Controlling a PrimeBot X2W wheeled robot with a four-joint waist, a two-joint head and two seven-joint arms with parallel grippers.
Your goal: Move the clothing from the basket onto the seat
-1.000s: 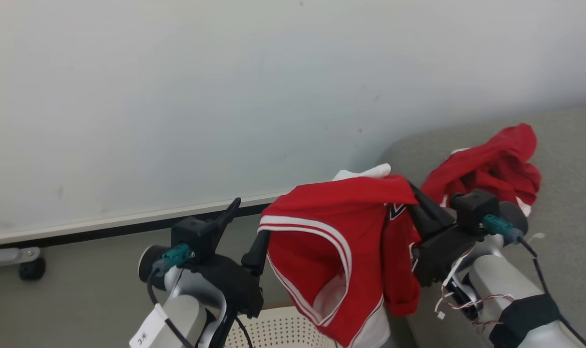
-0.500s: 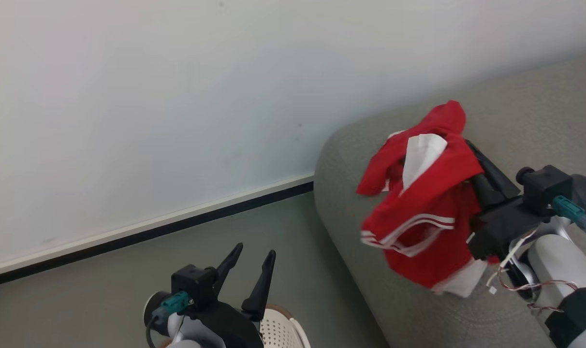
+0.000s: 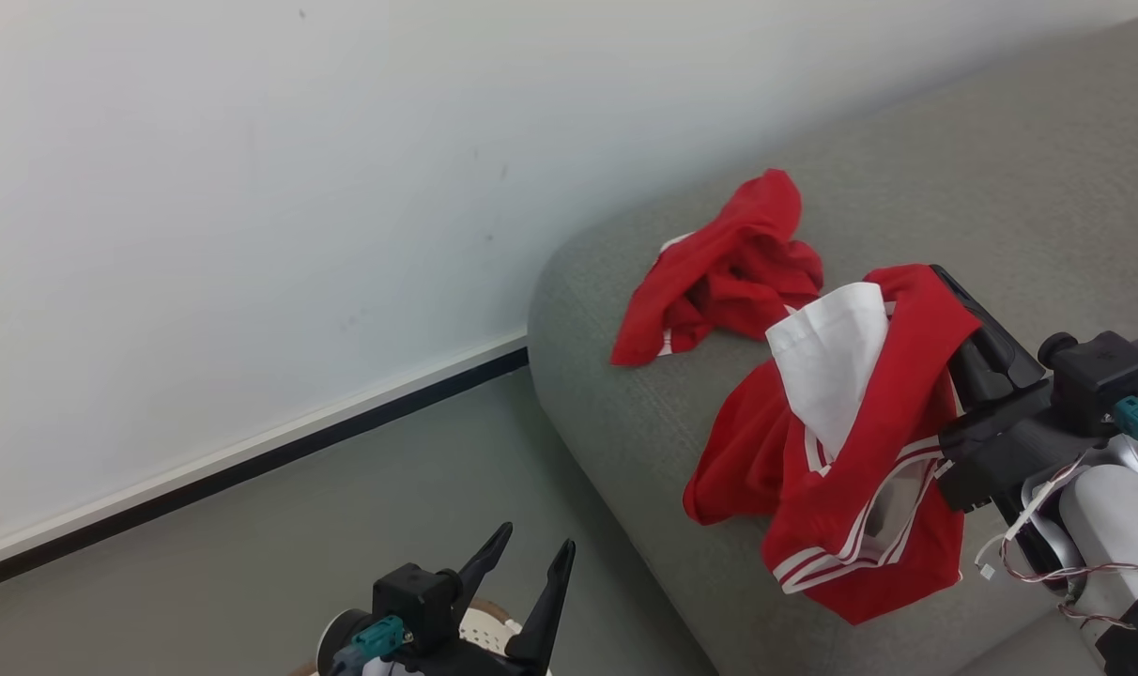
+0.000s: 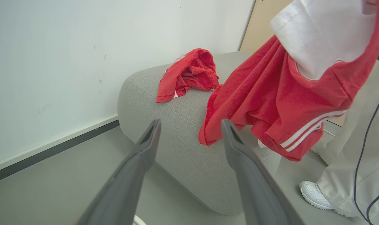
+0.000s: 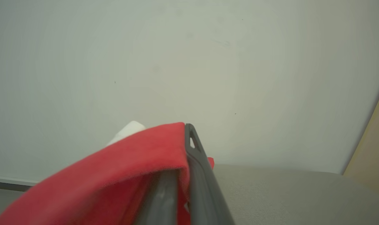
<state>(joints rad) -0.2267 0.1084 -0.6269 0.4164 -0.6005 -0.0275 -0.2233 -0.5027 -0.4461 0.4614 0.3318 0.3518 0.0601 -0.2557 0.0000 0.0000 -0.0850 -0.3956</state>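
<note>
- grey sofa (image 3: 907,188) (image 4: 177,131): fabric upholstery, with a rounded end toward the wall (image 3: 250,188). It stands directly on the floor.
- plain red garment (image 3: 724,272) (image 4: 189,73): a crumpled heap lying on the sofa's top near the rounded end. A sliver of white trim shows at its lower edge.
- striped red garment (image 3: 851,469) (image 4: 270,103): raised over the sofa's front edge, just beside the plain one. Can't tell if its low folds touch the upholstery.
- floor (image 3: 344,526) (image 4: 67,178): smooth grey, meeting the wall at a dark skirting strip (image 3: 250,474).
- basket (image 3: 478,623): a scrap of cream perforated wall, on the floor off the sofa's end.
- white shoe (image 4: 317,193): a person's foot, planted on the floor by the sofa's side.
</note>
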